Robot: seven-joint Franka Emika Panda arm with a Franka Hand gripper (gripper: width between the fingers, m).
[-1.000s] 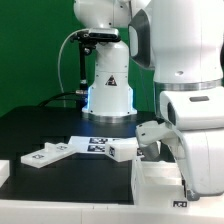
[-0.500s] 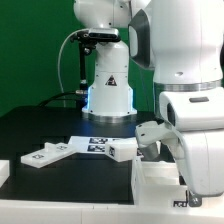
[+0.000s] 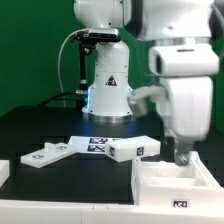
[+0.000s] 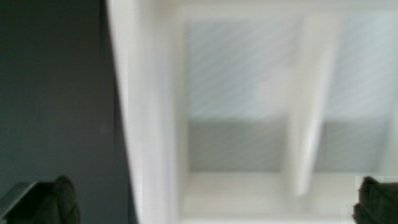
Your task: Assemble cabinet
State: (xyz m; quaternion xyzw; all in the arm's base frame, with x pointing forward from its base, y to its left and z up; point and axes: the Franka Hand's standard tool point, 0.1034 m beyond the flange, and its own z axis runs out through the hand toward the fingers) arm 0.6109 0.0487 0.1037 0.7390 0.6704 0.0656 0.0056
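Note:
The cabinet's white open box (image 3: 170,185) stands at the front of the exterior view's right, open side up. In the wrist view the box (image 4: 231,90) fills the middle and right of the frame, blurred, with an inner rib (image 4: 306,100). My gripper (image 3: 182,155) hangs just above the box's back wall. In the wrist view the gripper (image 4: 214,203) has its dark fingertips (image 4: 45,200) far apart at the two edges, with nothing between them. A white block (image 3: 135,150) with tags lies just left of the box. A white panel (image 3: 45,156) with a tag lies further left.
The flat white marker board (image 3: 95,144) lies mid-table on the black tabletop (image 3: 40,125). A white robot base (image 3: 108,85) stands behind it against a green backdrop. A cable (image 3: 66,60) loops beside the base.
The arm has risen and shifted toward the exterior view's left, uncovering the open box and the tagged block that it hid before. The parts on the table have not moved.

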